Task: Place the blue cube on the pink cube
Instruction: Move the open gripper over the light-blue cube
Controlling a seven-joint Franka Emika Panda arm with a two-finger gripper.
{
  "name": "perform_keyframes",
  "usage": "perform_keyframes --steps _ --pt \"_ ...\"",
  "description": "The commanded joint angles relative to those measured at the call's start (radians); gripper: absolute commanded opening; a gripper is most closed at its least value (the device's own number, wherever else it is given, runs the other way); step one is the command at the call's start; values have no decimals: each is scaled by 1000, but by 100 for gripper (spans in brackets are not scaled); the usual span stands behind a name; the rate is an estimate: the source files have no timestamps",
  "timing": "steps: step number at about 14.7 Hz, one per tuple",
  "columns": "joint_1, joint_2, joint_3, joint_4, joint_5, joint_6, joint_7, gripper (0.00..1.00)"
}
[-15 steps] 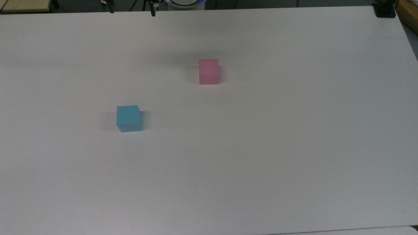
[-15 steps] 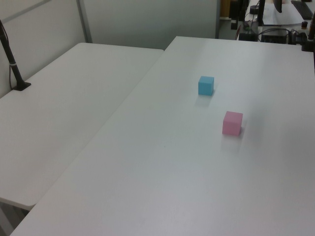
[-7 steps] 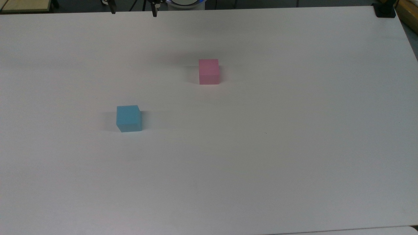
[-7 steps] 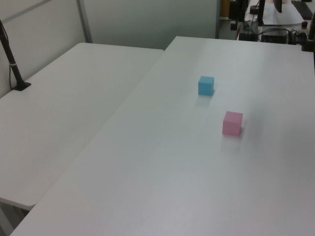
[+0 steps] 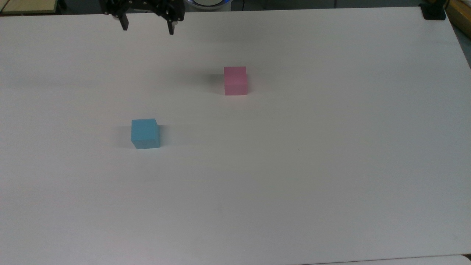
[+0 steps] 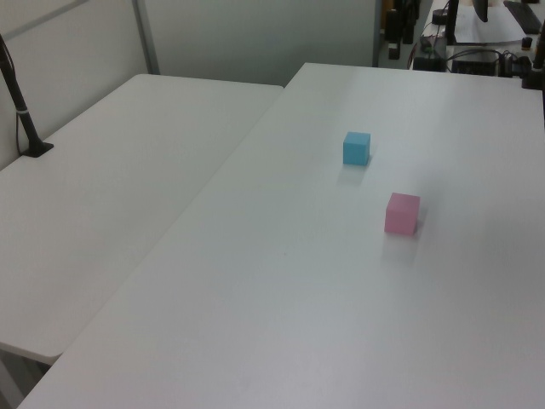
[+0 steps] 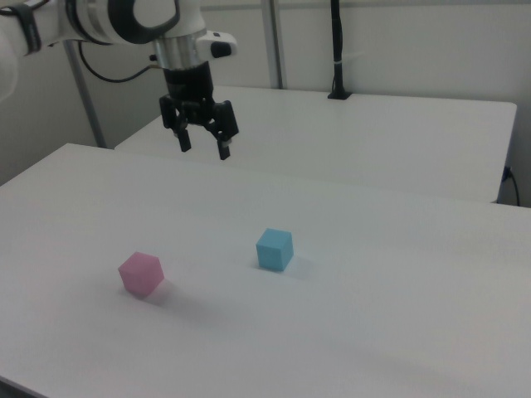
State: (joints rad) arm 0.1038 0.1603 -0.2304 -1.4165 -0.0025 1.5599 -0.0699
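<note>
The blue cube (image 5: 145, 133) (image 6: 357, 147) (image 7: 275, 249) rests on the white table, to the top view's left of the middle. The pink cube (image 5: 235, 80) (image 6: 402, 213) (image 7: 141, 274) sits apart from it, further back and to the top view's right. My gripper (image 5: 148, 30) (image 7: 203, 149) hangs open and empty above the table near its far edge in the top view, well behind the blue cube. In the right view it is above and to the left of the blue cube, fingers pointing down.
A second white table (image 6: 119, 170) (image 7: 398, 133) adjoins this one. A black post (image 6: 21, 111) (image 7: 336, 50) is clamped to it. A black clamp (image 5: 434, 13) sits at the top view's far right corner. Desk clutter (image 6: 477, 43) lies beyond the table.
My gripper has come forward over the table's far edge in the top view, showing more of its fingers. Both cubes stay where they were.
</note>
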Motion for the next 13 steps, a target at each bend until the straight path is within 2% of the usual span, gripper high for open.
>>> perform_keyframes --steps 1,3,5,8,13 --pt "-48 119 -3 126 13 -1 -97 100" --pt "-67 162 -4 154 12 8 -103 100" --pt "-76 177 -4 143 13 64 -113 100" --pt "-76 202 -4 97 13 130 -113 100" --pt "-75 223 -1 -42 15 339 -110 100"
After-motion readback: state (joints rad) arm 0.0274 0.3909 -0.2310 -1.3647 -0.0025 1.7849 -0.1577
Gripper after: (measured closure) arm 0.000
